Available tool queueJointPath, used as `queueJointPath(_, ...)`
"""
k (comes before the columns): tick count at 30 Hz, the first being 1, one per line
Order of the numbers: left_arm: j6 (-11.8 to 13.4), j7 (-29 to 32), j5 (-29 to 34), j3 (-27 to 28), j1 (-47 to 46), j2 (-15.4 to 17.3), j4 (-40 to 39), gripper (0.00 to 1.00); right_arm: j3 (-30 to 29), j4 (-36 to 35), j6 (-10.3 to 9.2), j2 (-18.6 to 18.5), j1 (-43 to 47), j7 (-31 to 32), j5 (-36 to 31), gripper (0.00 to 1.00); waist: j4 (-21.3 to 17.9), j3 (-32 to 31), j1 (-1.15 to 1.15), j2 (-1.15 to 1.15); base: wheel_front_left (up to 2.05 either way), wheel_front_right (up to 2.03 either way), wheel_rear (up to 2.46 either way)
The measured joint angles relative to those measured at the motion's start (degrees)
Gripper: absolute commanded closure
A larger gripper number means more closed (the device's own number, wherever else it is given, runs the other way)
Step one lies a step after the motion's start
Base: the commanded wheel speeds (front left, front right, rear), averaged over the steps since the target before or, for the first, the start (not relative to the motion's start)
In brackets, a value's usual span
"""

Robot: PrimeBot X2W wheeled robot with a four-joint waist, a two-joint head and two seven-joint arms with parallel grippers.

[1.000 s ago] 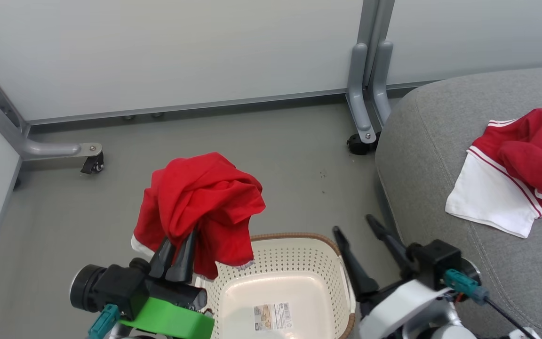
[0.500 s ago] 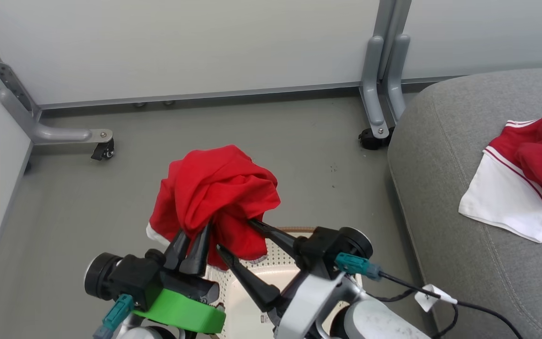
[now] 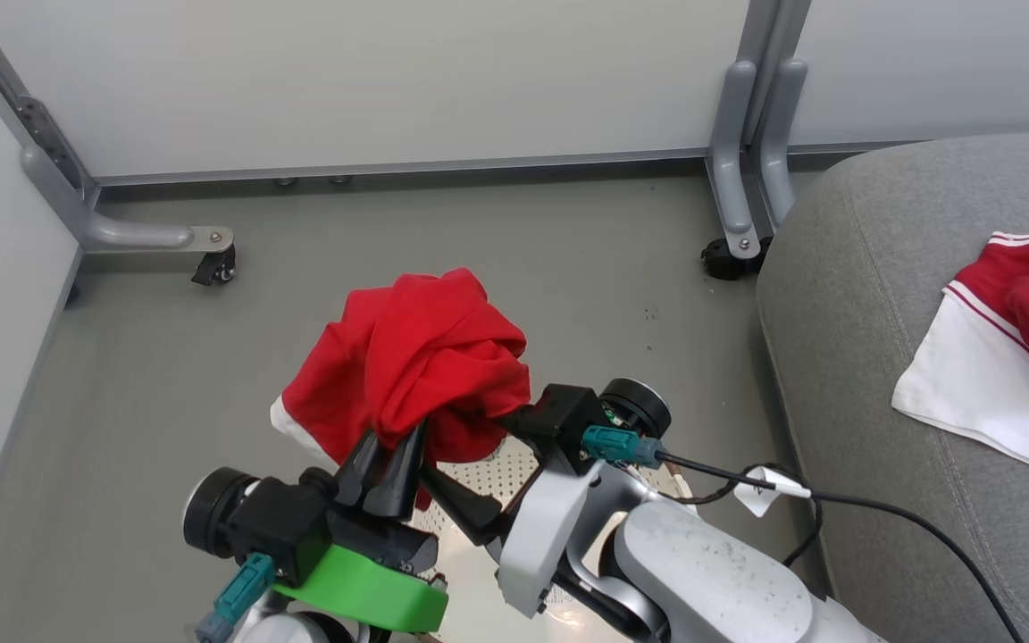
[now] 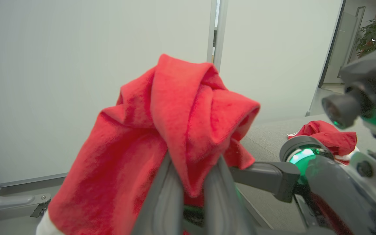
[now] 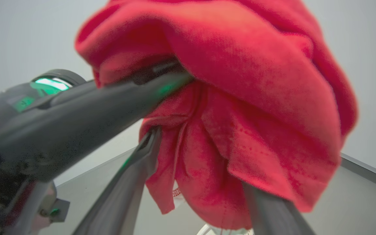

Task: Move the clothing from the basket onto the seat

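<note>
The left gripper (image 3: 394, 438) is clamped on a bunched fold of the red garment (image 3: 416, 357), its two fingers pressed together. The cloth rises above the tips and drapes down around them on both sides. The right gripper (image 3: 465, 446) has its fingers spread wide. They straddle the lower hanging part of the same garment, with cloth between them but not pinched. In the right wrist view the left gripper's fingers cross in from the left and disappear under the fabric.

The garment hangs in the air over the far rim of the basket (image 3: 501, 466), clear of the floor (image 3: 166, 375). A second garment (image 3: 1015, 339), red with a white panel, lies on the seat (image 3: 854, 295), well in from its rounded edge.

A second ago the right gripper stood beside the basket's right rim, apart from the cloth. It has since swung across to the held garment, and its arm now covers most of the basket. The left gripper's grip is unchanged, and the camera has shifted too.

The right forearm (image 3: 711, 580) reaches from the lower right up and to the left over the basket. The left gripper's fingers point up and away from the robot.
</note>
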Motion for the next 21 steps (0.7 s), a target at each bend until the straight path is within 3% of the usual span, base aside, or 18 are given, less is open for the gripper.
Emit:
queueJointPath(2,0.0,0.0,-0.1,-0.1,0.0,0.0,0.0,1.0,1.1,0.9,0.0,0.0,-1.3,-0.9,1.2,0.2,0.1,0.1,0.0,0.0,0.0,0.0,0.0)
queueJointPath(3,-0.1,0.0,-0.1,-0.1,0.0,0.0,0.0,1.0,1.8,1.5,0.0,0.0,-2.1,-1.2,1.8,0.67,0.1,0.2,0.0,0.0,0.0,0.0,0.0)
queueJointPath(5,-0.1,0.0,-0.2,-0.3,0.0,0.0,0.1,1.0,2.7,2.5,0.0,0.0,-3.1,-1.8,3.0,1.0,0.2,0.3,0.0,0.0,0.0,0.0,0.0)
queueJointPath(21,0.0,0.0,-0.7,-0.4,-0.2,0.3,0.4,1.0,6.8,7.2,0.0,0.0,-6.9,-5.0,7.2,1.0,0.3,1.0,0.0,0.0,0.0,0.0,0.0)
